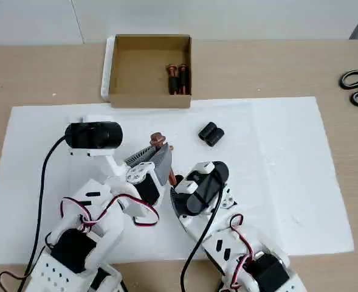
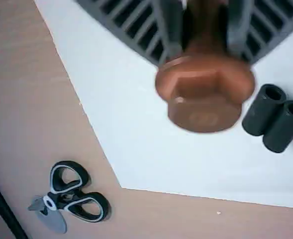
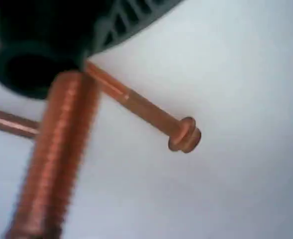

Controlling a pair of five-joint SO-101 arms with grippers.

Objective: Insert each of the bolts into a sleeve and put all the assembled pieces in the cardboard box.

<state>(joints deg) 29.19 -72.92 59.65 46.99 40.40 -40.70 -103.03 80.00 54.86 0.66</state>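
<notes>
Bolt (image 2: 203, 94) and sleeve (image 3: 27, 67) are tip to mouth, and that's the whole contest right now. The left gripper (image 2: 202, 30) has its fingers clamped tight on the shank just behind the head. The head points toward the box (image 1: 121, 70) and the threaded end points away from it, so the long axis runs straight out from the box. The right gripper (image 1: 177, 182) sits at that far end. From what shows at its wrist, it looks closed around the sleeve.

The right wrist view gives the detail that matters: the threads sit at the sleeve's rim, just beside the bore and not inside it, I'd say. So the next push needs a small sideways correction first, and the left arm is better placed to make it.

That view also catches a loose bolt (image 3: 146, 112) lying flat on the paper (image 1: 276, 182) past the sleeve. The left wrist view shows two spare sleeves (image 2: 275, 117) side by side and scissors (image 2: 69, 196) off the paper. In the high view, two finished pieces (image 1: 179, 79) lie in the box.
</notes>
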